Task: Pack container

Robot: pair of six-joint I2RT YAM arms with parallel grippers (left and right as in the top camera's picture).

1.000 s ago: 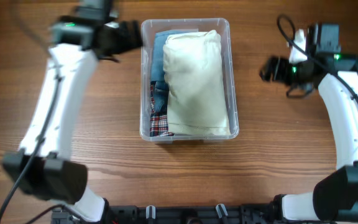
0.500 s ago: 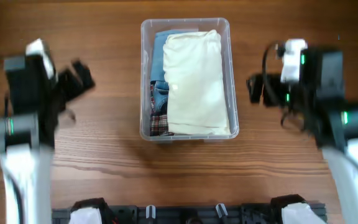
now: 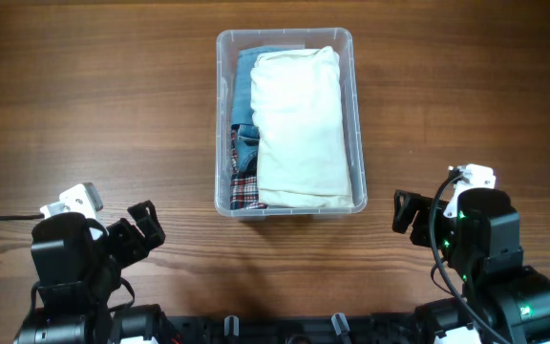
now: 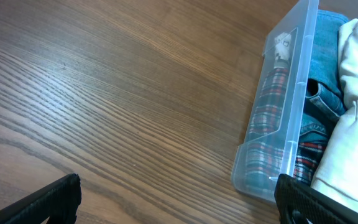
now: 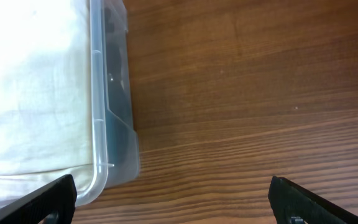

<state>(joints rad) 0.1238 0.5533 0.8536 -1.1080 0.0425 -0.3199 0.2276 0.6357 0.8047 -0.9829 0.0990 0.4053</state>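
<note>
The clear plastic container (image 3: pixel 358 115) stands at the table's middle, far half. It holds a folded cream cloth (image 3: pixel 299 124) on top, blue denim (image 3: pixel 244 96) and a red plaid cloth (image 3: pixel 244 187) at its left. My left gripper (image 3: pixel 144 231) is open and empty near the front left, well away from the container. My right gripper (image 3: pixel 406 212) is open and empty near the front right. The container's corner shows in the left wrist view (image 4: pixel 284 118) and its side in the right wrist view (image 5: pixel 107 112).
Bare wooden table (image 3: pixel 94 124) lies all around the container. The arm bases and a black rail (image 3: pixel 285 330) run along the front edge.
Both arms have drawn back from beside the container's far end to the front edge of the table. The container and its clothes have not moved.
</note>
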